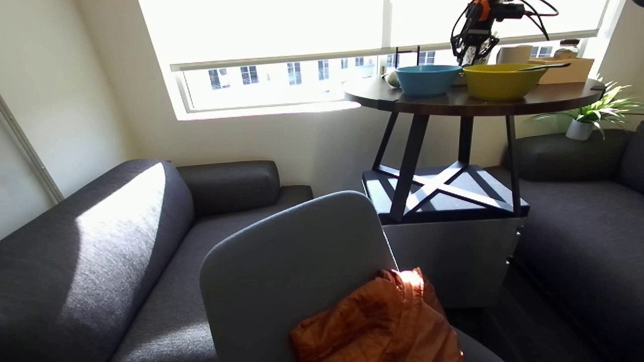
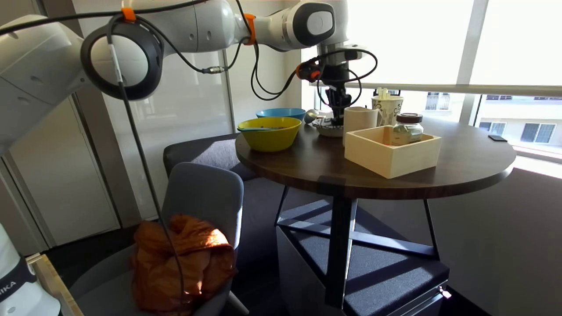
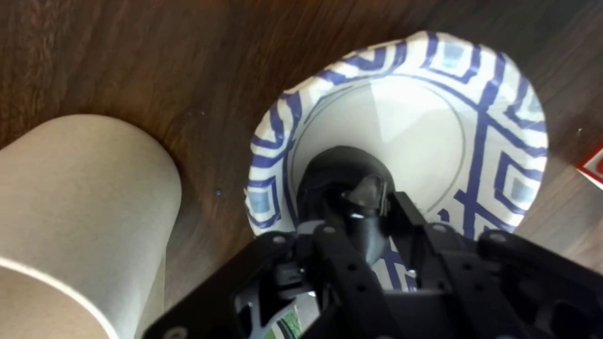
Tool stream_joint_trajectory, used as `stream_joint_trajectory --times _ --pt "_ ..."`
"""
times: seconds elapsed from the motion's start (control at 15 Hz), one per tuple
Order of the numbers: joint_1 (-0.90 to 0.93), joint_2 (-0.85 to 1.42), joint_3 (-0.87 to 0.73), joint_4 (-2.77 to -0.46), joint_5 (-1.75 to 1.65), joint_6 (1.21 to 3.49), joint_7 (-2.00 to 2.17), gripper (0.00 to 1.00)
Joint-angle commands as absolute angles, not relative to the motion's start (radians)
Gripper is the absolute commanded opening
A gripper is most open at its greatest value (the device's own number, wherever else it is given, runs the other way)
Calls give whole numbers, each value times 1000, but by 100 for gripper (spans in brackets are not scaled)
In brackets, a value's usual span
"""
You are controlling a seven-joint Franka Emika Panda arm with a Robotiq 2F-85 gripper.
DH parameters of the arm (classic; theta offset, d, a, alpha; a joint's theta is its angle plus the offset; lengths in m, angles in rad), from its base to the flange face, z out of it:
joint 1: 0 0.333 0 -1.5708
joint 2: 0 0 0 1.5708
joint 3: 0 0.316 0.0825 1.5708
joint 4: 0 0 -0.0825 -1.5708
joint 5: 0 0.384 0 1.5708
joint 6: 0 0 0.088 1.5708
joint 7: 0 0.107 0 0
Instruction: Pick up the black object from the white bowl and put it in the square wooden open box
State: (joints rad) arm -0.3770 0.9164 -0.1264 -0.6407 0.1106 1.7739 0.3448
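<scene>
The white bowl (image 3: pixel 424 132) has a blue-patterned rim in the wrist view. It also shows in an exterior view (image 2: pixel 329 130). The black object (image 3: pixel 346 162) is rounded with a grey part and lies inside the bowl. My gripper (image 3: pixel 365 207) points down into the bowl, its fingers partly closed around the black object. The right fingertip touches it; the left fingertip is lost in the dark. The gripper shows in both exterior views (image 1: pixel 473 53) (image 2: pixel 338 116). The square wooden open box (image 2: pixel 390 158) stands on the table and shows also in an exterior view (image 1: pixel 568 70).
A tan-white mug (image 2: pixel 358 120) stands between bowl and box, close beside the gripper. A jar (image 2: pixel 408 129) with a dark lid is in the box. A patterned cup (image 2: pixel 387 107) stands behind. The yellow bowl (image 2: pixel 270 140) and blue bowl (image 2: pixel 281 113) stand nearby.
</scene>
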Motion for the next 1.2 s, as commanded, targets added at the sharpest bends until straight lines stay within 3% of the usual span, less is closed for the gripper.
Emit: stream_joint_trajectory --times 0.0,0.67,0.93,1.13 --pt "-369 918 -128 -584 104 1706 356 0" --pt "-358 825 -121 -533 127 1662 370 3" --pt "-412 759 -131 -503 135 1657 442 3" --pt "-505 771 -127 -387 142 1531 485 3"
